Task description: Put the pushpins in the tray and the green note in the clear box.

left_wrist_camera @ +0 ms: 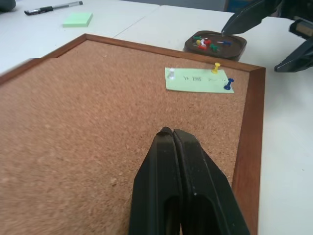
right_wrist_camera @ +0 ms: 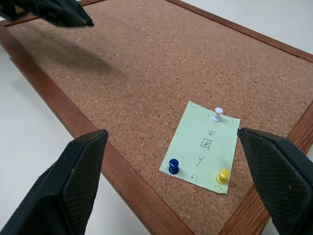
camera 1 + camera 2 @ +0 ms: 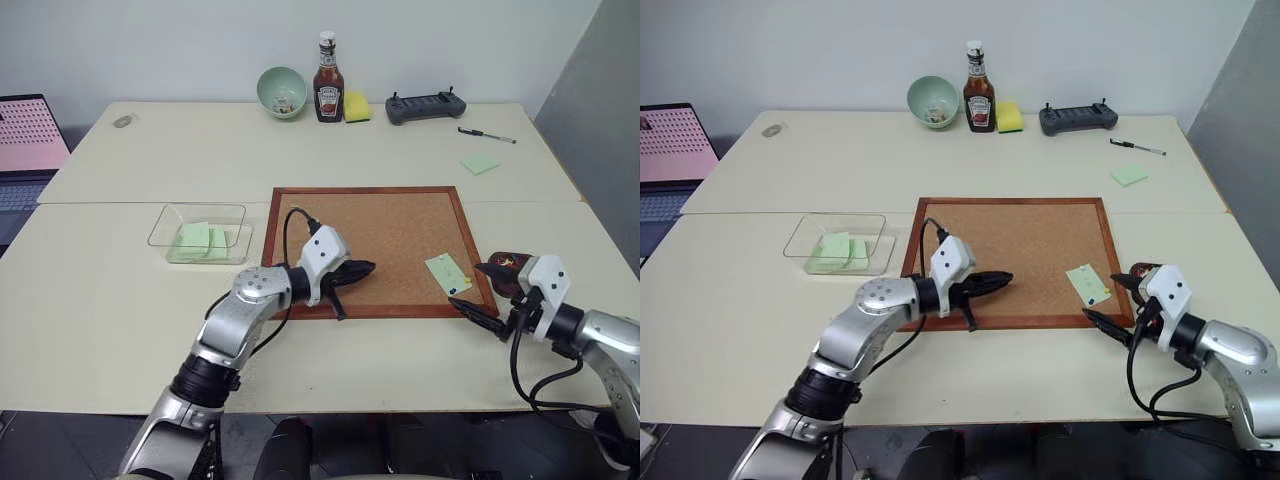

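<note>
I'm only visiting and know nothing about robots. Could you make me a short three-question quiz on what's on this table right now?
1. How many pushpins hold the green note to the corkboard, and what colours are they?
2. True or false: the clear box already has green paper in it.
3. Which gripper is open: A) left gripper, B) right gripper?

Key
1. Three: white pin, blue pin, yellow pin.
2. True; pale green slips lie inside.
3. B. Its fingers are spread wide near the tray, while the left one's are pressed together over the board.
</note>
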